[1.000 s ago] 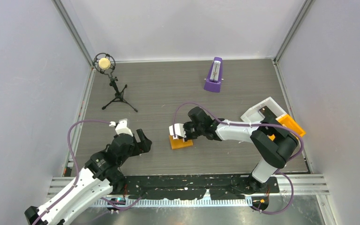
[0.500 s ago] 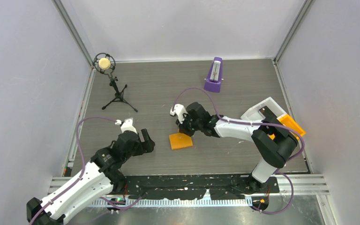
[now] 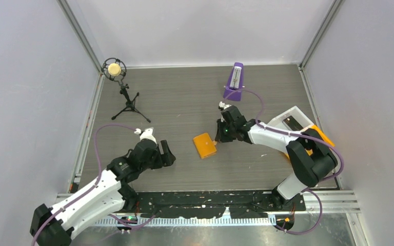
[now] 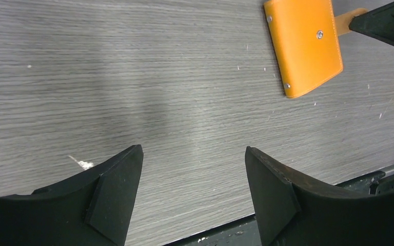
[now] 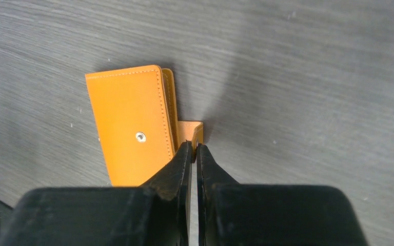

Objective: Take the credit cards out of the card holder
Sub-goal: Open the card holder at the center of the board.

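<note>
The orange card holder (image 3: 205, 145) lies folded shut on the table, snap (image 5: 140, 136) facing up. My right gripper (image 5: 195, 148) is shut on the small orange strap tab (image 5: 189, 129) that sticks out of the holder's right edge. In the top view the right gripper (image 3: 218, 137) sits just right of the holder. My left gripper (image 4: 193, 149) hangs open over bare table, with the card holder (image 4: 303, 46) ahead and to its right. In the top view the left gripper (image 3: 167, 154) is left of the holder, apart from it. The credit cards are hidden.
A purple metronome (image 3: 234, 82) stands at the back. A microphone on a tripod (image 3: 116, 69) stands at the back left. A white bin (image 3: 290, 116) and an orange bin (image 3: 322, 137) sit at the right edge, under the right arm. A black rail (image 3: 205, 202) runs along the table's front.
The right gripper has swung back and to the right; the card holder has shifted right and turned with it. The left arm has reached further right, its jaws slightly narrower.
</note>
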Tool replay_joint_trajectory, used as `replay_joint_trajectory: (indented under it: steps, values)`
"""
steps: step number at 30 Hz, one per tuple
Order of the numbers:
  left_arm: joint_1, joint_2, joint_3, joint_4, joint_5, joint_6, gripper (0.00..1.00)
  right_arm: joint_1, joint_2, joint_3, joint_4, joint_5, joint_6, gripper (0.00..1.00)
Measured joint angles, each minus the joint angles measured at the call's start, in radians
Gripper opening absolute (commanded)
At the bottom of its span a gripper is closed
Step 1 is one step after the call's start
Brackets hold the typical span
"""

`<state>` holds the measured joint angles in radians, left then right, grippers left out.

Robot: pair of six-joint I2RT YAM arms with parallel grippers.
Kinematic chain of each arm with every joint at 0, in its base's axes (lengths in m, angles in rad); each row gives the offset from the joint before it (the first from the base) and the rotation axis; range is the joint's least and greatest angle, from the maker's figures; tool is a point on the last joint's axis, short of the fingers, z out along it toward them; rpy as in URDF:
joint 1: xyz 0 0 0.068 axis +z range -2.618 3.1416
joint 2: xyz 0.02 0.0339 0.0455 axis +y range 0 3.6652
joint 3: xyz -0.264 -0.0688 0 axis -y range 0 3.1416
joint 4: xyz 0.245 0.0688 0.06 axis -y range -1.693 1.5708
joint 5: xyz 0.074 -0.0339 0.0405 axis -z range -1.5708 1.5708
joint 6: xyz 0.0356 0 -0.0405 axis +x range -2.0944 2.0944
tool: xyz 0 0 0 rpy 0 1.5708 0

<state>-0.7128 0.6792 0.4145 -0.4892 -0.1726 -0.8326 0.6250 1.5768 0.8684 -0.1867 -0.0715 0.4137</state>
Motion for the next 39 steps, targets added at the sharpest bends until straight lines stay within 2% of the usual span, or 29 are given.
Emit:
replay_joint_trajectory:
  steps: [6,14,25,33,36,39]
  values:
    - [0.0,0.173,0.05,0.04,0.082,0.0,0.73,0.002,-0.072,-0.124,0.033,-0.057,0.151,0.05]
    - [-0.007,0.404,0.203,0.093,0.193,0.044,0.85,0.019,-0.207,-0.272,0.124,-0.111,0.267,0.05]
    - [-0.131,0.71,0.48,0.075,0.158,0.132,0.88,0.035,-0.294,-0.356,0.241,-0.138,0.31,0.05]
    - [-0.191,0.83,0.575,0.038,0.105,0.153,0.89,0.035,-0.314,-0.397,0.278,-0.14,0.324,0.05]
    - [-0.2,0.862,0.58,0.02,0.086,0.153,0.86,0.035,-0.322,-0.406,0.275,-0.133,0.323,0.13]
    - [-0.203,0.884,0.58,-0.001,0.076,0.153,0.82,0.035,-0.327,-0.406,0.26,-0.106,0.319,0.29]
